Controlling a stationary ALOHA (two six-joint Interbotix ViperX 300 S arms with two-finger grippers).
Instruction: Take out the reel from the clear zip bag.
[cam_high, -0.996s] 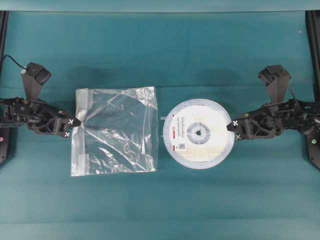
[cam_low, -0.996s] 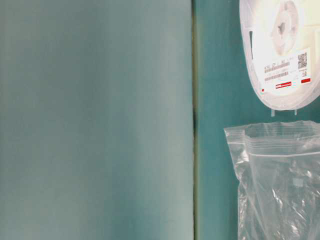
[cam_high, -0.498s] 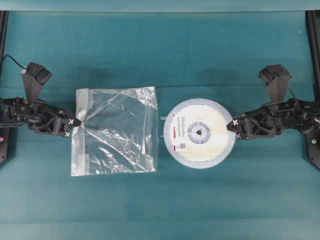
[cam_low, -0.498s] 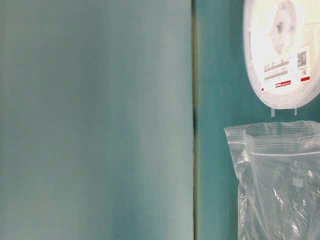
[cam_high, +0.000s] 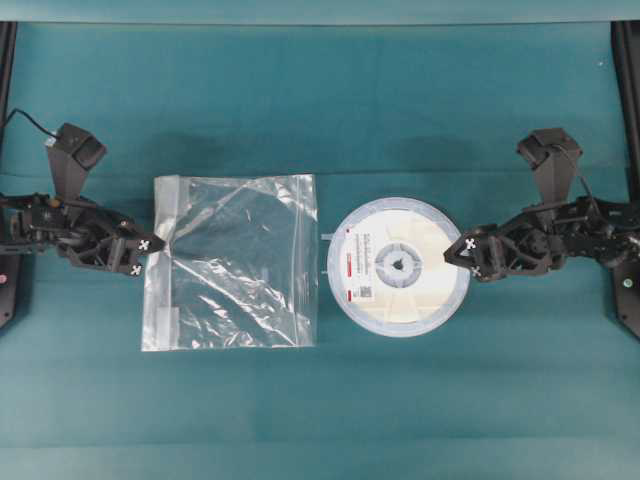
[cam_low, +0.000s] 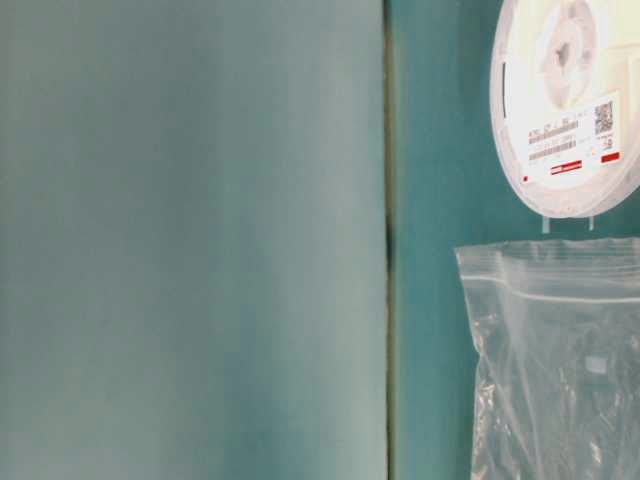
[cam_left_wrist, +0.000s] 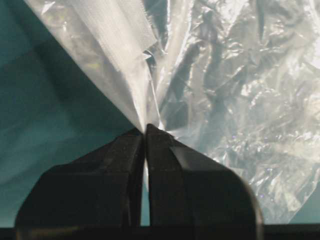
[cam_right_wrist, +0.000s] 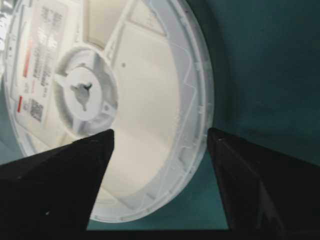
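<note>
The reel (cam_high: 398, 266) lies free on the surface (cam_high: 320, 400), at 3 o'clock of the clear zip bag (cam_high: 235, 262); the right pincer (cam_high: 463, 253) is spread, the left pincer (cam_high: 152, 250) pinching the bag, so the task looks done

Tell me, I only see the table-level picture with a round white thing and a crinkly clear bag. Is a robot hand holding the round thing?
Observer: No. The right hand is open, its two black fingers either side of the flat round white plastic reel's rim.
Operator: Is the reel out of the bag?
Observer: Yes. From overhead it lies on the teal table, fully beside the crinkly clear square zip bag, not touching it.
Operator: Is anybody holding the bag?
Observer: Yes. The left hand is shut on the bag's edge, bunching the plastic into a point.
</note>
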